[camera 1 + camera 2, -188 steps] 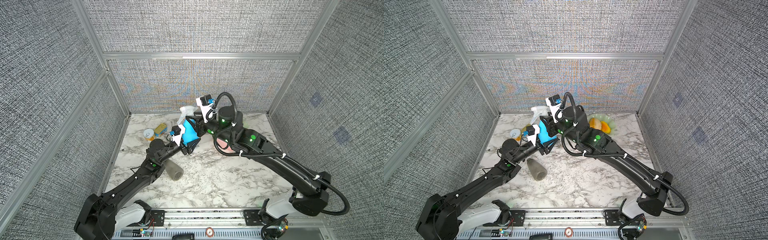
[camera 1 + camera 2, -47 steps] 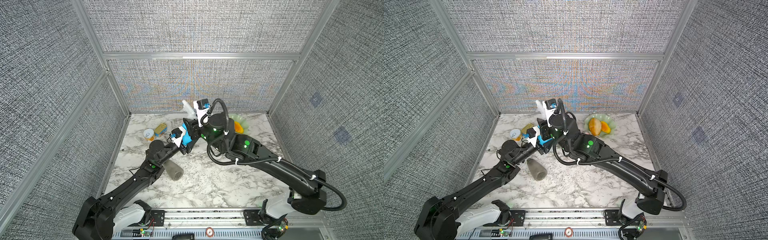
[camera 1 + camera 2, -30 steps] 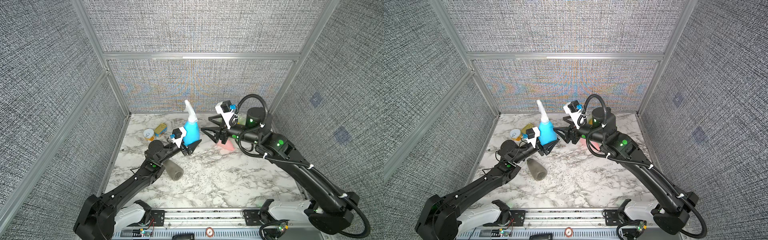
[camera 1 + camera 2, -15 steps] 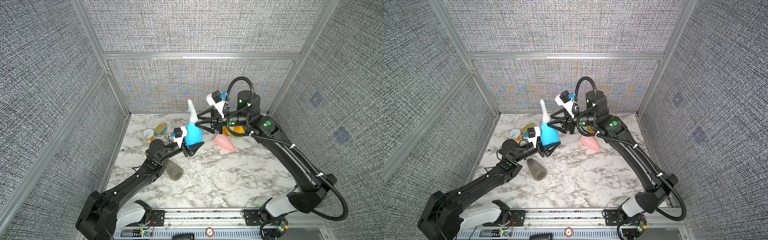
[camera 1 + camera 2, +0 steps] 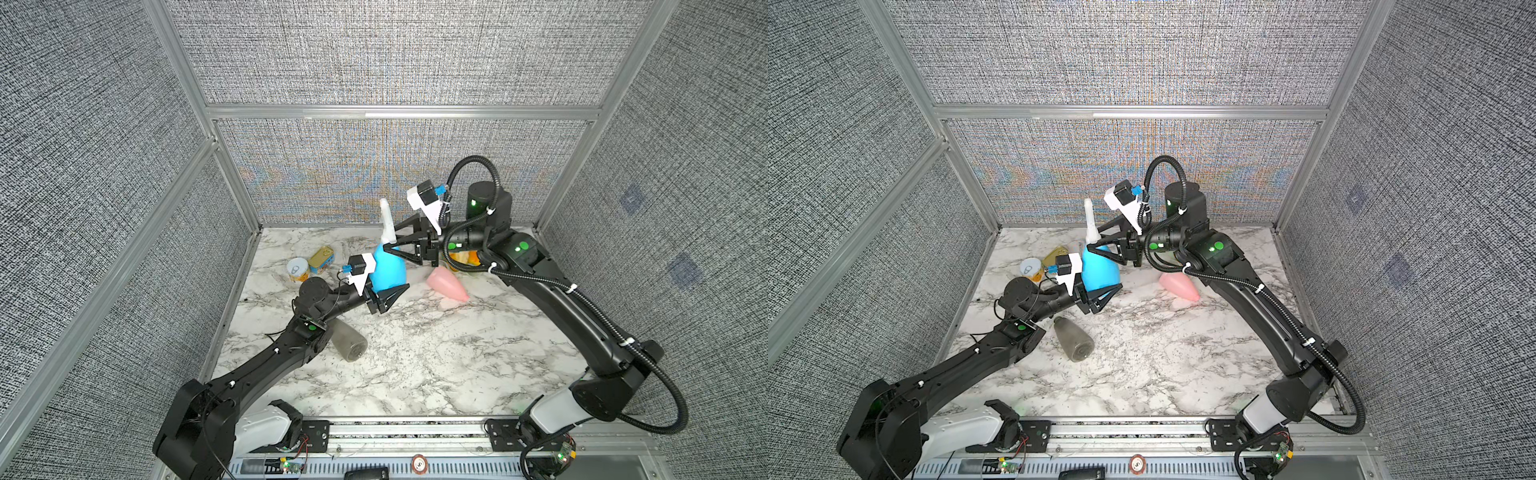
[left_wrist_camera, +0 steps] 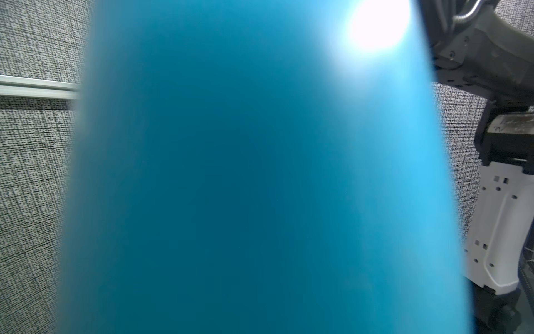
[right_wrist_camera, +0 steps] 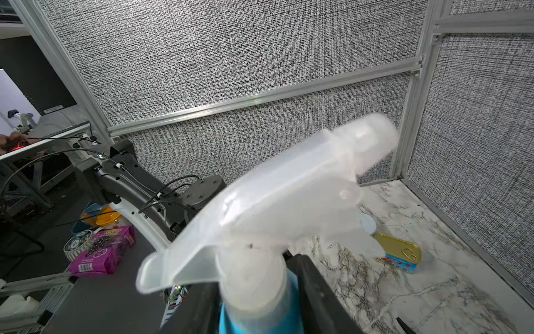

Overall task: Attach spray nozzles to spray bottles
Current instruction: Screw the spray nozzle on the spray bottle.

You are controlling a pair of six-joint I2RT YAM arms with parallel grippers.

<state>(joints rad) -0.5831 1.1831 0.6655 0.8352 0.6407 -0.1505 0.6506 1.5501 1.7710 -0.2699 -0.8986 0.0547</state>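
- Left tool (image 5: 384, 291) is clamped on the wide lower part of the blue bottle (image 5: 388, 270), neck up. Same grip and same spot as a second ago.
- The bottle's base is clear of the surface (image 5: 415, 353).
- In the left wrist view the blue bottle (image 6: 260, 173) fills nearly everything, blurred.
- The white nozzle (image 5: 386, 220) sits on the blue bottle's neck, its head standing up against the back wall. It was already there in the earliest frames.
- Right tool (image 5: 390, 240) is at the neck, reaching in from the right.
- A second ago the right tool stood off to the right, apart from the bottle, jaws spread wide.
- Half a second ago those jaws were wide around the neck. Now they are part open around it.
- In the right wrist view, black fingers (image 7: 315, 289) lie against both sides of the nozzle's (image 7: 289, 202) collar, just above the blue. I read that as the right tool about to grip the nozzle.
- Pink bottle (image 5: 446, 282) lies on its side on the surface, just below the right arm. It is in the same place as a second ago.
- Grey bottle (image 5: 349, 343) lies on its side beside the left arm, unmoved.
- Round can (image 5: 298, 269) and flat tin (image 5: 322, 259) sit at the back near the left wall, unmoved.
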